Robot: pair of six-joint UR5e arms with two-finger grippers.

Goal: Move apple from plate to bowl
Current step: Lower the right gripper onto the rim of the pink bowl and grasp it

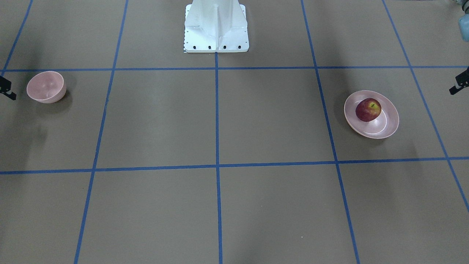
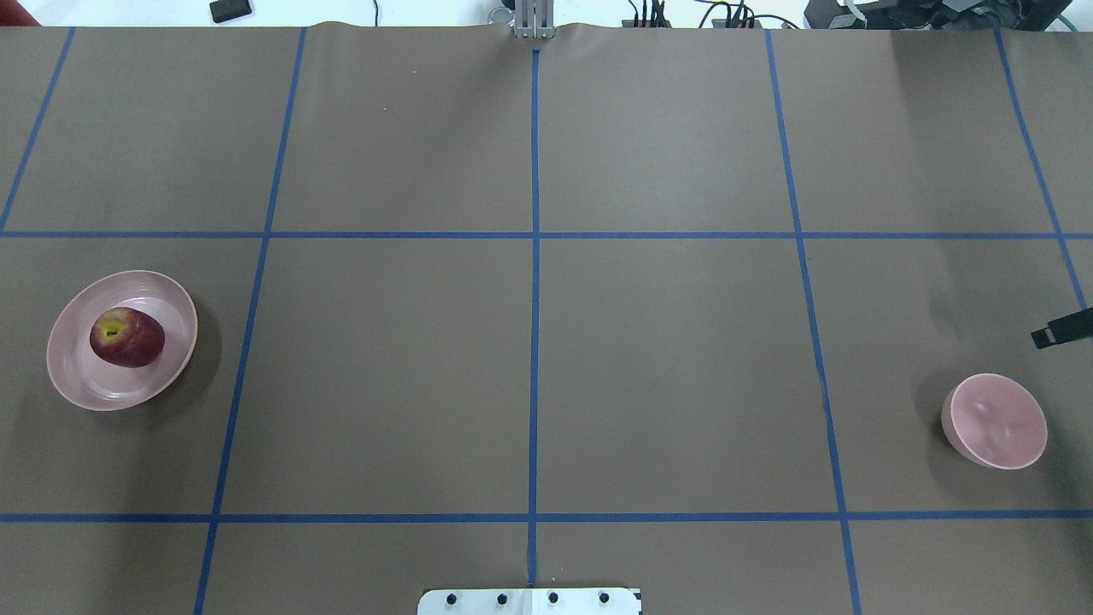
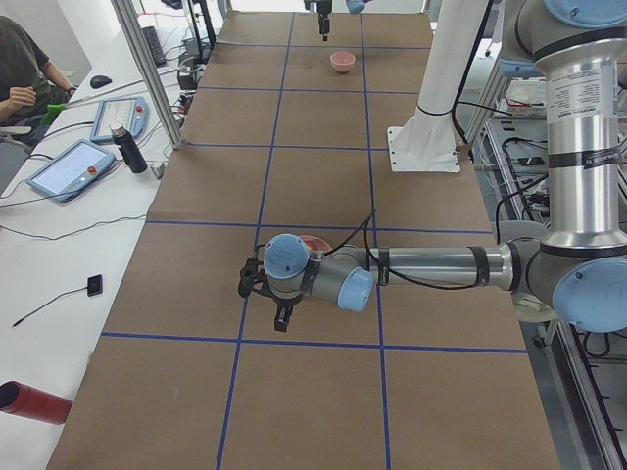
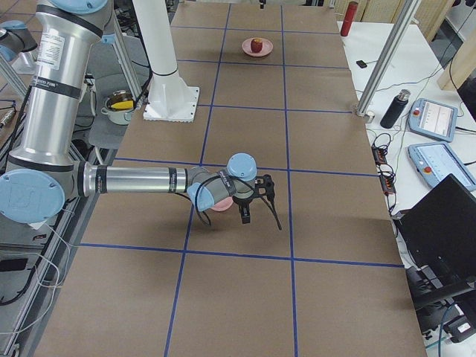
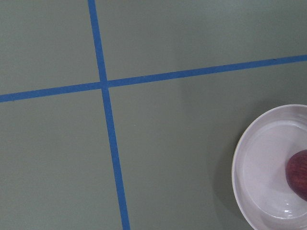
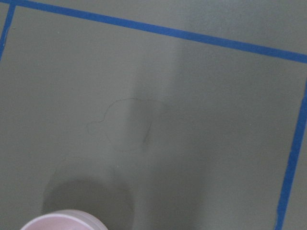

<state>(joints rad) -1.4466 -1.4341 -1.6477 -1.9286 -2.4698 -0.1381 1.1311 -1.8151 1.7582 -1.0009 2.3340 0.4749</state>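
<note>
The dark-red apple (image 1: 368, 109) lies in the wide pale-pink plate (image 1: 384, 126), at the table's left end in the overhead view, apple (image 2: 127, 336) on plate (image 2: 81, 384). The small deep pink bowl (image 1: 46, 87) stands empty at the opposite end (image 2: 997, 420). My left gripper (image 1: 458, 83) hovers beside the plate, its two parted fingertips showing, open and empty. My right gripper (image 1: 6, 89) hovers beside the bowl, also open and empty. The left wrist view shows the plate's rim (image 5: 240, 163) and the apple's edge (image 5: 300, 175). The right wrist view shows the bowl's rim (image 6: 62, 221).
The white robot base (image 1: 216, 29) stands at the table's robot-side edge. Blue tape lines grid the brown table. Tablets, a bottle and a seated person (image 3: 24, 69) are on the operators' side bench beyond the table's far edge.
</note>
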